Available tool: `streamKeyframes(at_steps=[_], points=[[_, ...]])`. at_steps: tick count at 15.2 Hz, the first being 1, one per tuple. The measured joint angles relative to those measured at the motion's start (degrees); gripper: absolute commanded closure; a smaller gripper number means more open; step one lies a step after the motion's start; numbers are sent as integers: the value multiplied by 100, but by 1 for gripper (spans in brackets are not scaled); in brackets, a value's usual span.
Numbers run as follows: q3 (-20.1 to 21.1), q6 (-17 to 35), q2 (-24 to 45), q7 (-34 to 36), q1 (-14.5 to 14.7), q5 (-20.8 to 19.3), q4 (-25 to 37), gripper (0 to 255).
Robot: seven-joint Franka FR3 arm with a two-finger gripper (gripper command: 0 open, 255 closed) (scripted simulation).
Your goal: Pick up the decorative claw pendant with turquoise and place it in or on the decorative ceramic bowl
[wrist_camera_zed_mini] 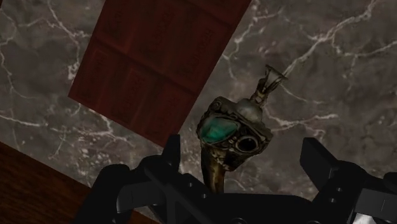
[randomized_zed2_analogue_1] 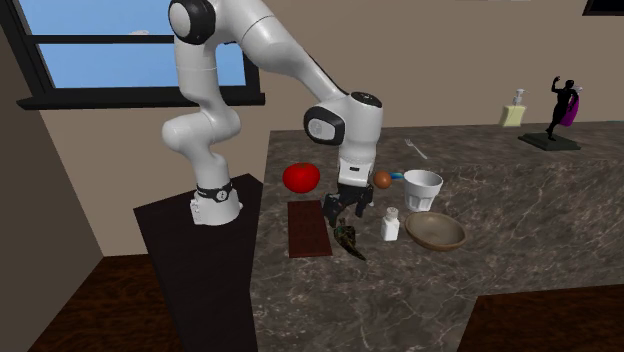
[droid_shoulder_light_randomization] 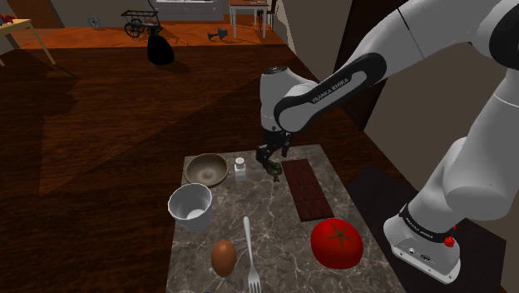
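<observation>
Shoulder view: the hand (droid_shoulder_light_randomization: 273, 156) hovers over the claw pendant (droid_shoulder_light_randomization: 275, 169), which lies on the marble tabletop (droid_shoulder_light_randomization: 274, 241) between a chocolate bar (droid_shoulder_light_randomization: 305, 190) and a small white shaker (droid_shoulder_light_randomization: 239, 170). The brown bowl (droid_shoulder_light_randomization: 205, 169) sits beyond the shaker.

Second exterior view: the shaker stands in the straight path to the bowl.

Wrist view: the fingers are spread wide, empty, and straddle the pendant. It looks light, rigid and probably slick, so grip the broad turquoise-set cap.

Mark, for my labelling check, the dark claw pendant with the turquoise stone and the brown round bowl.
Dark claw pendant with turquoise stone (wrist_camera_zed_mini: 217, 130): wrist view, on the stone.
Brown round bowl (droid_shoulder_light_randomization: 206, 171): shoulder view, bare inside.
</observation>
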Motion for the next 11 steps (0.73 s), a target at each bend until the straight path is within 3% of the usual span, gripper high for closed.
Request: streamKeyframes(at_steps=[5, 11], points=[[-8, 406, 317, 85, 28, -87, -102, 0], [-14, 498, 376, 94, 30, -105, -134, 0]])
